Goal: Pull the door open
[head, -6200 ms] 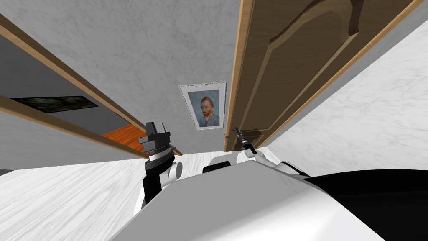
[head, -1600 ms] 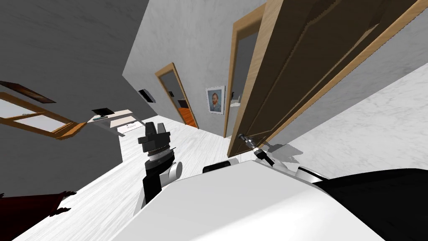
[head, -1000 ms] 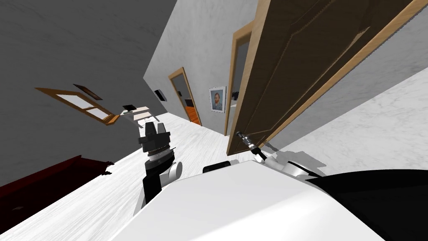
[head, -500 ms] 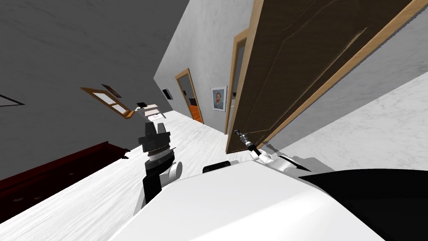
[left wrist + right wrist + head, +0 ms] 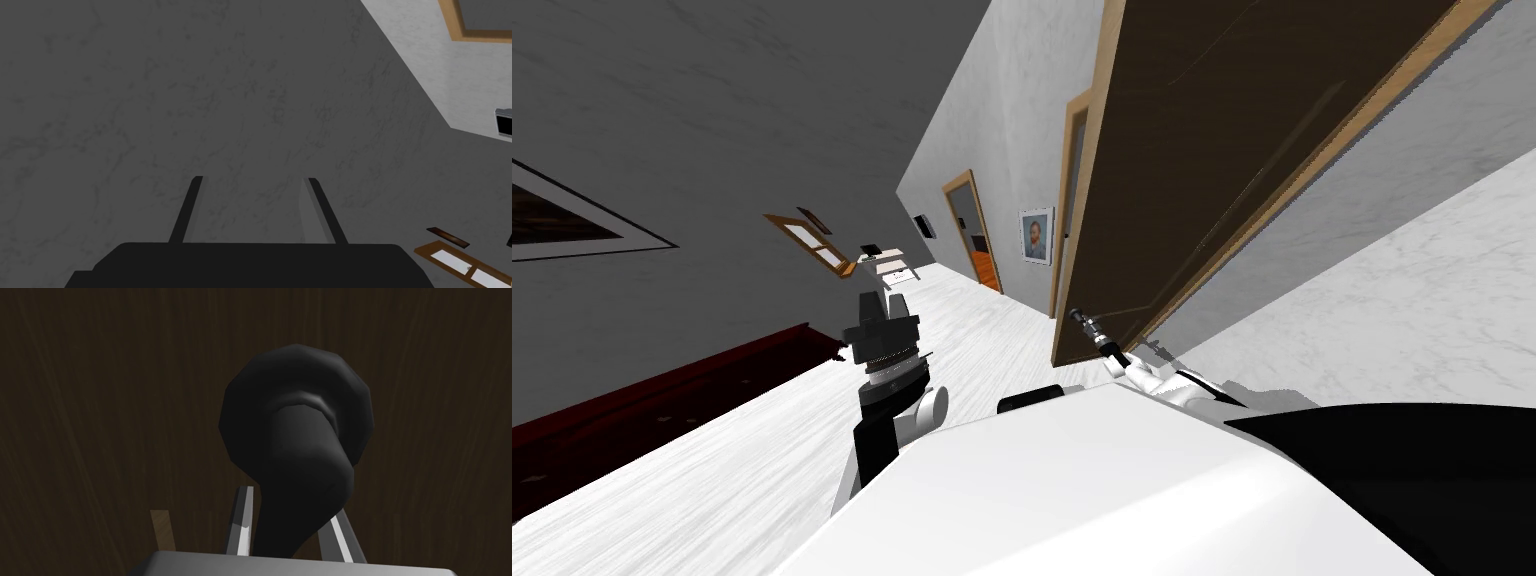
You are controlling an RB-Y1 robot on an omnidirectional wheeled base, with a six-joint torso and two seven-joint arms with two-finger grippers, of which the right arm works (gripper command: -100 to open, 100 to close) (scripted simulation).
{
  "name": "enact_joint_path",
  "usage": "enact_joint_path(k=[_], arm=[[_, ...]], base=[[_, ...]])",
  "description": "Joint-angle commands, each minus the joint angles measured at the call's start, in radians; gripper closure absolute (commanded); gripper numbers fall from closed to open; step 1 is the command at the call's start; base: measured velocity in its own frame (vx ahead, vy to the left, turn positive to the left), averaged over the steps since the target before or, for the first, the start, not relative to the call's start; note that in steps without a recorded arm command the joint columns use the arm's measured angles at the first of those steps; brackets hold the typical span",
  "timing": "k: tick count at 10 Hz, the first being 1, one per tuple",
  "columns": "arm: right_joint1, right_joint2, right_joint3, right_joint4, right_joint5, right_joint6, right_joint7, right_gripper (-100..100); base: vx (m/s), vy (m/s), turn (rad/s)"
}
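Right wrist view: my right end effector [image 5: 292,503] pinches the black door handle [image 5: 300,433] close against its body, left end effector [image 5: 255,178] idle and spread; pulling off the swing arc of the brown door [image 5: 100,388] could slip the thin blades off.

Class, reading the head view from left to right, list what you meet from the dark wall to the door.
Framed picture, wooden-framed window, left gripper, open doorway with orange floor, portrait painting, right gripper shut on the black door handle, brown door.
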Motion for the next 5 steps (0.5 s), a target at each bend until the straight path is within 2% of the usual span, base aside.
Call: enact_joint_path(k=[1,2,3,4,5], arm=[[-0.027,0.006,-0.003,0.038,0.006,-0.015,-0.004,100],[-0.046,0.018,-0.018,0.05,0.019,-0.002,-0.001,100],[-0.046,0.018,-0.018,0.05,0.019,-0.002,-0.001,100],[-0.061,0.028,-0.029,0.059,0.029,0.008,0.0,100],[-0.057,0.027,-0.021,0.061,0.025,-0.001,-0.003,100]], base=[[-0.061,-0.04,0.034],[-0.098,-0.069,0.08],[-0.103,-0.061,0.084],[-0.122,-0.091,0.094],[-0.055,-0.046,0.055]])
